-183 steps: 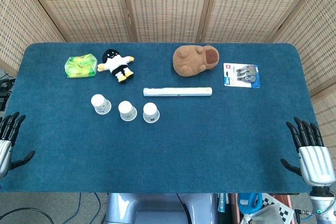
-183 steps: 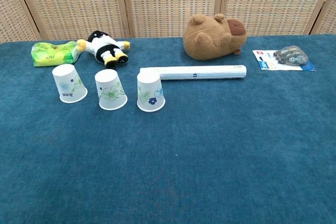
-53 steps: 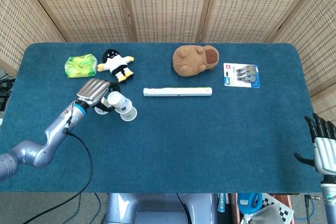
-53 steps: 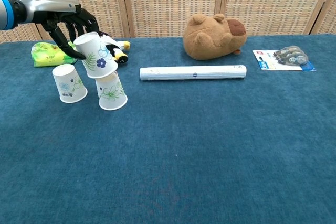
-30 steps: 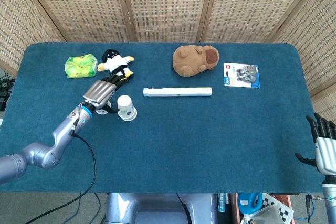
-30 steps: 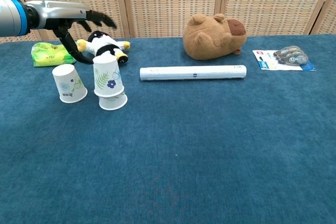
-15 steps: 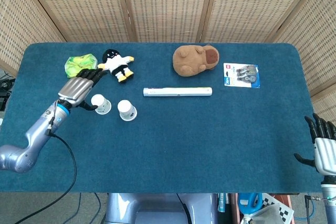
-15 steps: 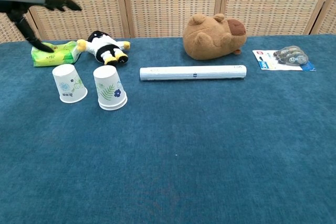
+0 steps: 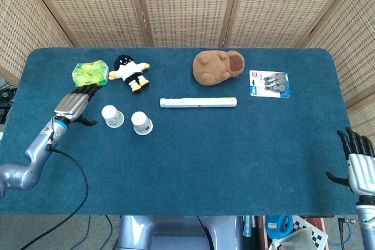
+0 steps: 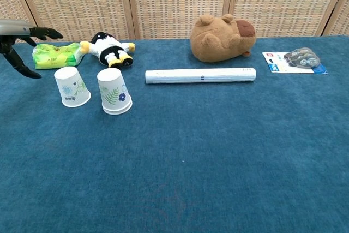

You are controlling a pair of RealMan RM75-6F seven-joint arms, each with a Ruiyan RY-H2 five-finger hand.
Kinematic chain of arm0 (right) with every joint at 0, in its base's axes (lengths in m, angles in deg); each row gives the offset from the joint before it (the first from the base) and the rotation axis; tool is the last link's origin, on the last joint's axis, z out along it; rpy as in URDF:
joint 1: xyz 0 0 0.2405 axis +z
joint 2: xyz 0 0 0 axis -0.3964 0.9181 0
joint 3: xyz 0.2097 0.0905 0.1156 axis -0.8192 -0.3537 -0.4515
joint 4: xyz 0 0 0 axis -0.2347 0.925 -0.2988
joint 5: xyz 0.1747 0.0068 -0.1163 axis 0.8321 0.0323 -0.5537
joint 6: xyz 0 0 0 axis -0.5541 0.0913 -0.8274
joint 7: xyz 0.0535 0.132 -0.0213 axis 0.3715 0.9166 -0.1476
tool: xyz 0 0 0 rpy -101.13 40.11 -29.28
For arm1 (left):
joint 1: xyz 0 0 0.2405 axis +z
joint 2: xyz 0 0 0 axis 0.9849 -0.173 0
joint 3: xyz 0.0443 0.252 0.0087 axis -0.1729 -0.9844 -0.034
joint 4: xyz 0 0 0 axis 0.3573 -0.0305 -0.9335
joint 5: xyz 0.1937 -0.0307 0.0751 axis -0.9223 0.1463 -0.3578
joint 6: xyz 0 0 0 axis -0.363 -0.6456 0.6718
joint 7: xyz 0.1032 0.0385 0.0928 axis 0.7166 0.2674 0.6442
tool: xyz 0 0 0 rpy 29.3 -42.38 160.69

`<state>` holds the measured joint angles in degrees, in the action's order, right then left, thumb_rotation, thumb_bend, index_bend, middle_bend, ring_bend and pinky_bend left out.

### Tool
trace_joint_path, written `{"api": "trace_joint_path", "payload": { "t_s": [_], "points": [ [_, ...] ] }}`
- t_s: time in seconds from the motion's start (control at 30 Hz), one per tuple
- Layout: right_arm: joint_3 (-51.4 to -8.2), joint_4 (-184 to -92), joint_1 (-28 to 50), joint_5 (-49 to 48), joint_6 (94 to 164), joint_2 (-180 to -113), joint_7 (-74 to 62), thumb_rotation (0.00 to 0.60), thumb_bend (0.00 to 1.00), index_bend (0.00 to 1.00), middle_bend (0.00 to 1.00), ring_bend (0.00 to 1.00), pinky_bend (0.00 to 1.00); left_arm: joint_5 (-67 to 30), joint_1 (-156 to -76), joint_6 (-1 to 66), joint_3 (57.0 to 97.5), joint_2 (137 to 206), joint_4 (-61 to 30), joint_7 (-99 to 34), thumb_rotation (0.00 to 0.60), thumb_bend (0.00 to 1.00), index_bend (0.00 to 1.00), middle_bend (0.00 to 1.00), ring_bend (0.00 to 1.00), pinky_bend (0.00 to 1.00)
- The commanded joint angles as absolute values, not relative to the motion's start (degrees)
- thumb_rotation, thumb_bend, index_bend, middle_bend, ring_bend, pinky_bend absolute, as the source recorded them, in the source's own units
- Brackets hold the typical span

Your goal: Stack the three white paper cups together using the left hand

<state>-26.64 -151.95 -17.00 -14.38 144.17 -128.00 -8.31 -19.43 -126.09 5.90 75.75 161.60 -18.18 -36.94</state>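
Note:
Two white paper cups are nested upside down into one stack (image 9: 142, 123) (image 10: 113, 91), the outer one printed with leaves and a blue flower. A single upturned cup (image 9: 111, 115) (image 10: 71, 86) stands just left of the stack. My left hand (image 9: 72, 103) (image 10: 19, 41) hovers left of the single cup, holding nothing, with its fingers spread apart. My right hand (image 9: 358, 168) rests open at the table's front right corner, far from the cups.
A green packet (image 9: 89, 73), a black-and-white plush doll (image 9: 130, 72), a white tube (image 9: 198, 102), a brown plush animal (image 9: 218, 67) and a blister pack (image 9: 269, 83) lie along the back half of the blue table (image 9: 234, 156).
My left hand set the flower cup over the middle cup, let go and drew back to the left, past the single cup. The right hand shifted a little to the right.

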Motion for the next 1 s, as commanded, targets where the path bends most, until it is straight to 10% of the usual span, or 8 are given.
{"api": "trace_joint_path", "payload": {
  "t_s": [0.03, 1.0],
  "points": [
    [-26.6, -151.7, -16.9, -14.1, 143.8, -128.0, -8.1, 0.6, 0.0, 0.0, 0.0, 0.0, 0.0, -21.4, -126.1, 5.2, 75.8, 164.3, -21.1, -38.6, 0.6, 0.23, 0.0, 0.08, 0.07, 0.16],
    [-26.7, -150.9, -16.7, -13.8, 143.2, -128.0, -7.1, 0.6, 0.0, 0.0, 0.0, 0.0, 0.0, -25.2, -126.2, 10.8, 78.3, 175.5, -32.0, -38.7, 0.6, 0.23, 0.43, 0.43, 0.39, 0.41]
  ]
}}
